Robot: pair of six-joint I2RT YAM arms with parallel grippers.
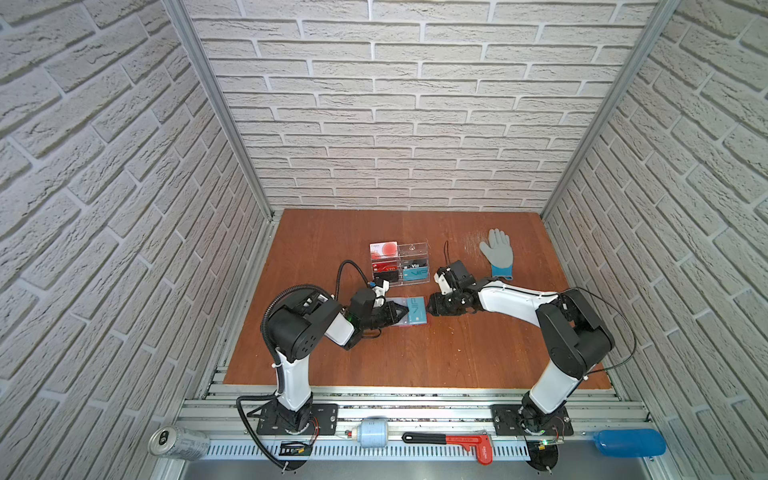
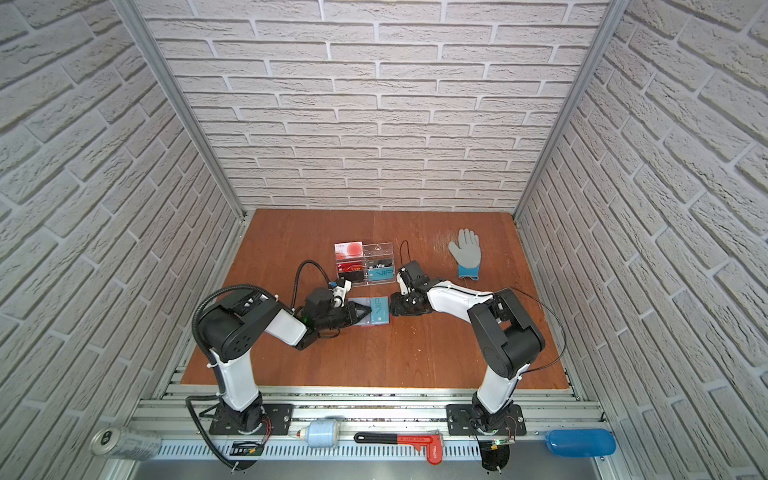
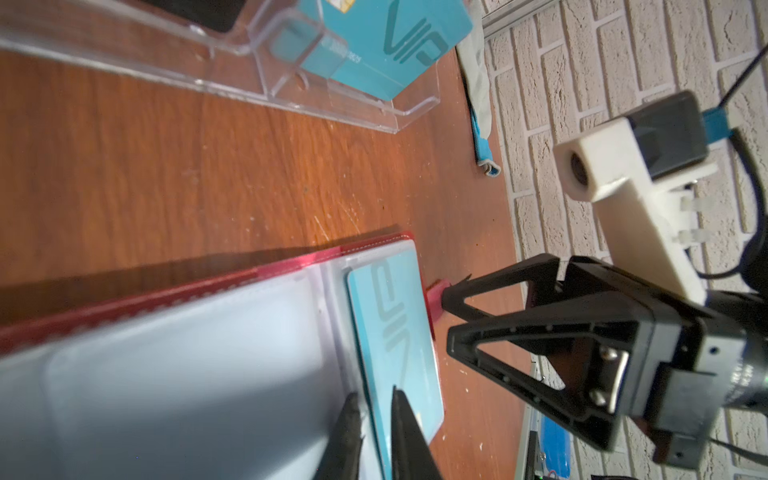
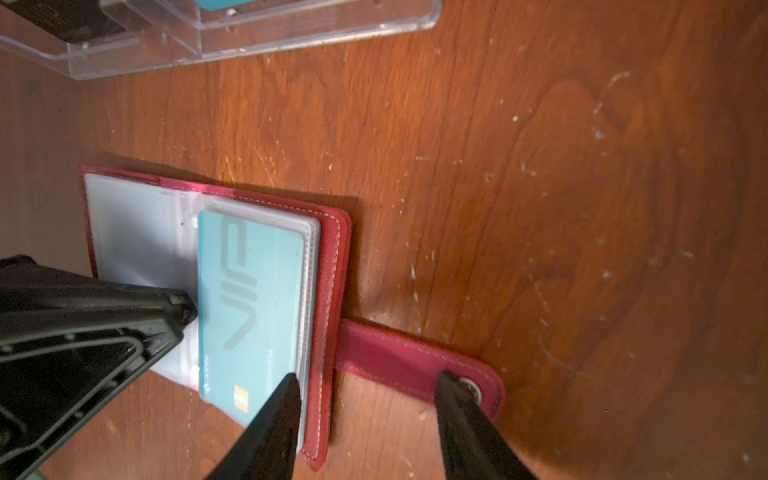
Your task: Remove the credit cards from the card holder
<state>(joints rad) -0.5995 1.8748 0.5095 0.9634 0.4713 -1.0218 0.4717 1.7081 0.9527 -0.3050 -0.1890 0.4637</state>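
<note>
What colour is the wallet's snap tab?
The tab is red with pale stitching; the right wrist view shows it best.

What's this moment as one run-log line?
red leather folding card holder: open on wooden table | teal VIP card: atop its sleeves | left gripper: narrow, at card edge, grip unclear | right gripper: open over snap tab

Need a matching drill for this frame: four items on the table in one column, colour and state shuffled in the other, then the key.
Column one
1. card holder
2. teal card
3. acrylic stand
4. glove

Column two
A. grey with a blue cuff, lying flat, apart from the rest
B. clear, tiered, with printed cards in it
C. red, lying open, snap tab sticking out
D. printed VIP, lying on the holder's clear sleeves

Pairs: 1-C, 2-D, 3-B, 4-A
</note>
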